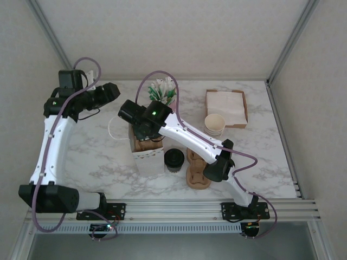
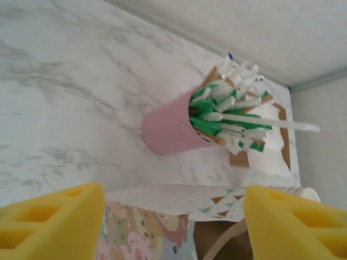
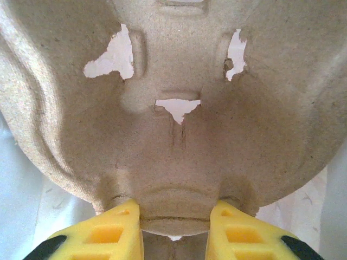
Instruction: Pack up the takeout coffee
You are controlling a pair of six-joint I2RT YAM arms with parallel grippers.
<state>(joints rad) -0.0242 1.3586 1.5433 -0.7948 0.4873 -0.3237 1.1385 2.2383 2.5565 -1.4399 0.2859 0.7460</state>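
Top external view: the desk (image 1: 271, 157) ends at a wall at the back, side panels left and right, and a metal rail along the near edge by my bases. Bare marble lies open between my left arm and the paper bag (image 1: 150, 160), and again at the right front corner.

My right arm stretches slantwise across the middle, so it stands over much of the central desk. My right pincer (image 1: 143, 135) points down into the bag's mouth. From the right wrist, this pincer (image 3: 176, 227) is narrow, its fingers pinched on the lip of a pulp carrier (image 3: 179, 135) that sits inside the bag.

The takeout coffee (image 1: 174, 158) stands upright on the desk just right of the bag, between it and a second pulp carrier (image 1: 196, 177) that lies partly under my right forearm.

My left pincer (image 1: 114, 92) hangs at the back left, well apart from the coffee. From the left wrist it (image 2: 173, 206) is wide and holds nothing, looking over the bag's rim toward the pink cup of stirrers (image 2: 171, 132).

Behind my right arm sit a stack of lidless cups (image 1: 215, 124) and a napkin box (image 1: 226, 106).
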